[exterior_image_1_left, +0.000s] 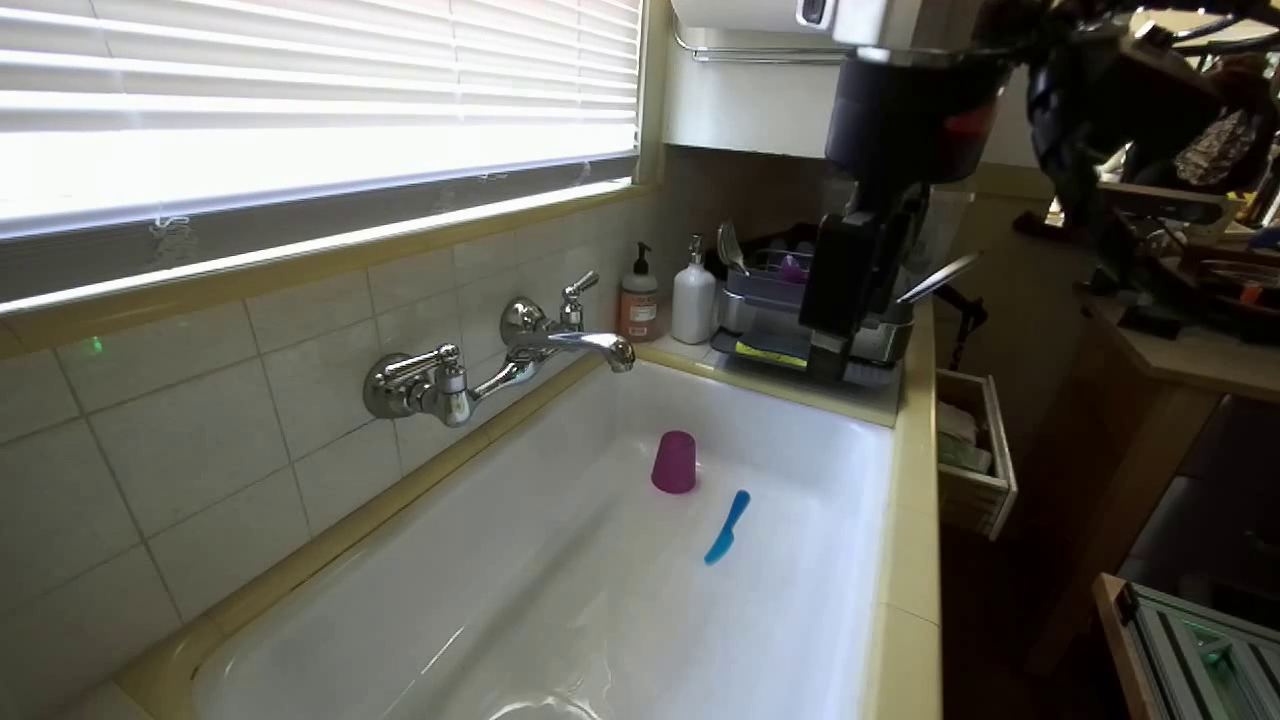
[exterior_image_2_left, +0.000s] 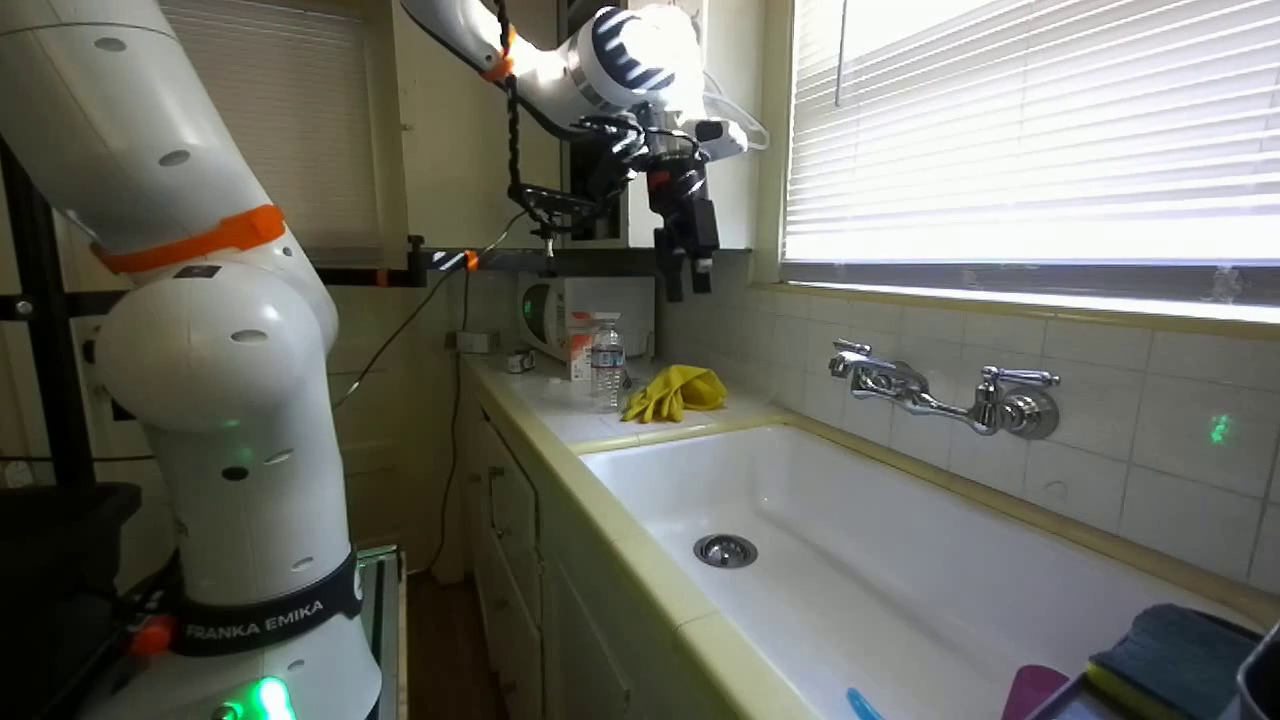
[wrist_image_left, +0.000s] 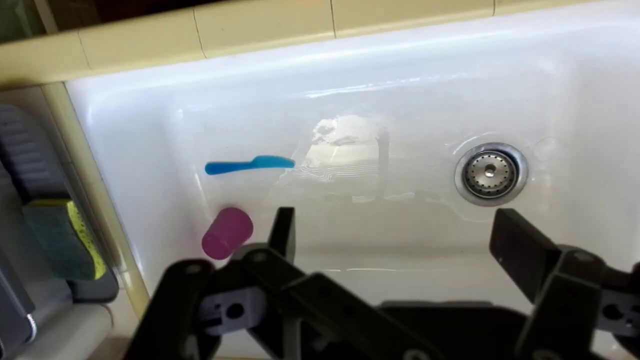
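My gripper (wrist_image_left: 395, 220) is open and empty, its two black fingers wide apart above the white sink (wrist_image_left: 400, 100). In both exterior views the gripper (exterior_image_1_left: 840, 360) (exterior_image_2_left: 688, 282) hangs high, pointing down and touching nothing. A purple cup (wrist_image_left: 228, 233) lies in the sink near the left finger in the wrist view; it also shows in both exterior views (exterior_image_1_left: 675, 463) (exterior_image_2_left: 1033, 690). A blue plastic knife (wrist_image_left: 248, 165) lies flat beside the cup; it shows in both exterior views (exterior_image_1_left: 727, 528) (exterior_image_2_left: 862, 704), cut off by the frame in one of them. A metal drain (wrist_image_left: 490, 172) is at the sink's far end.
A chrome faucet (exterior_image_1_left: 540, 345) juts from the tiled wall. Soap bottles (exterior_image_1_left: 694, 300), a utensil caddy (exterior_image_1_left: 765, 285) and a sponge (wrist_image_left: 65, 240) stand at one sink end. Yellow gloves (exterior_image_2_left: 682, 392), a water bottle (exterior_image_2_left: 607, 368) and a microwave (exterior_image_2_left: 610, 310) are at the opposite end. A drawer (exterior_image_1_left: 985, 480) is open.
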